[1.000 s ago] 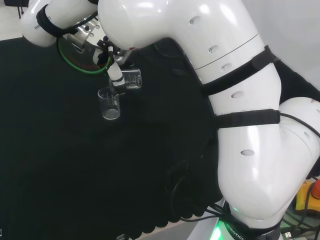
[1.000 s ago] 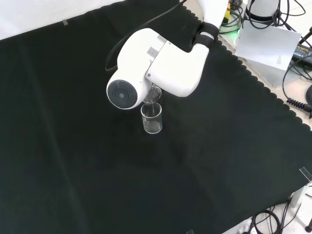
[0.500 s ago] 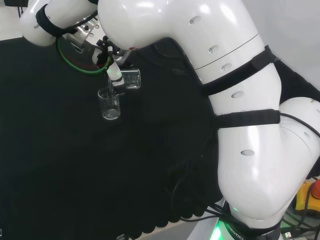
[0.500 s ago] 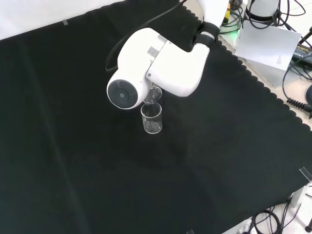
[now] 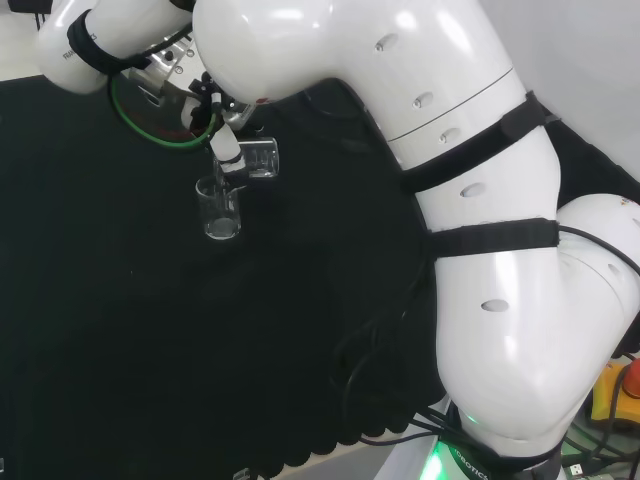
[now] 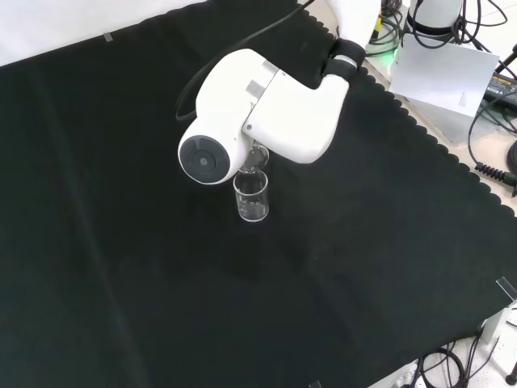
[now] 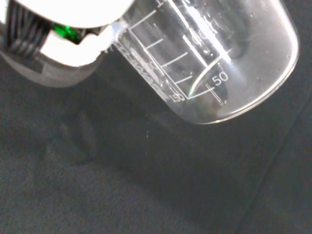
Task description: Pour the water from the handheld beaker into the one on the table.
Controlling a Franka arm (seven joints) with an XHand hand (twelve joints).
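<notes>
In the head view my hand (image 5: 227, 150) is shut on a clear graduated beaker (image 5: 258, 158) that lies tipped on its side, mouth toward the standing beaker (image 5: 220, 210) just below it on the black cloth. In the front view the standing beaker (image 6: 252, 196) is upright in front of the arm's white link (image 6: 258, 113). The rim of the held beaker (image 6: 258, 158) peeks out just above it. The wrist view has the held beaker (image 7: 219, 63) close up, tilted, with a finger (image 7: 63, 46) against its wall. How much water either beaker holds I cannot tell.
Black cloth (image 6: 121, 267) spreads wide around the standing beaker. A green cable (image 5: 150, 125) loops beside the hand in the head view. Cables and a grey box (image 6: 444, 73) lie beyond the cloth's scalloped edge at the front view's upper right.
In the head view the hand and its tipped beaker have hardly moved over the standing beaker. The standing beaker has stayed put.
</notes>
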